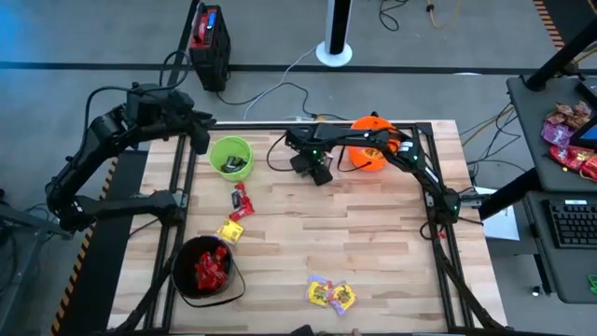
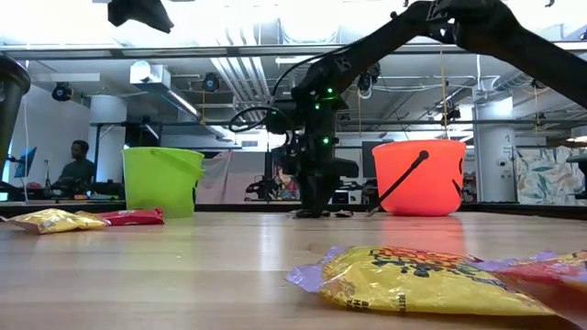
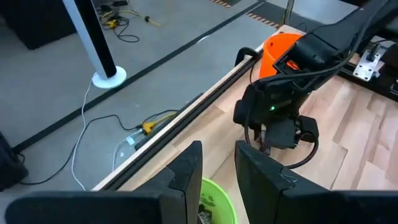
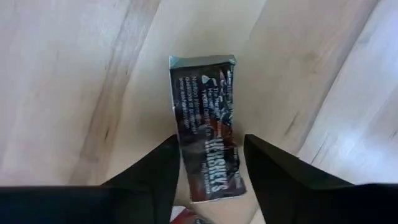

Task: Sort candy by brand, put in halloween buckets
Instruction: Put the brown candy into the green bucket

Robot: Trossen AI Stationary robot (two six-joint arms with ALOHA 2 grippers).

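Because the dark Hershey's bar [image 4: 207, 134] lies flat on the wooden table [image 1: 373, 243] between the green bucket [image 1: 230, 155] and the orange bucket [image 1: 369, 147], the right gripper [image 4: 208, 165] stands low over it, fingers apart on both sides, not yet closed. The left gripper [image 3: 217, 168] waits above the green bucket with a narrow gap and nothing in it.

Overhead looks down at a slant, low camera level across the table [image 1: 373, 243]; both share the orange bucket [image 2: 420, 176].

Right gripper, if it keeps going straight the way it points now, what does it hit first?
Most likely the dark Hershey's bar lying flat on the wooden table, right between the open jaws of the right gripper.
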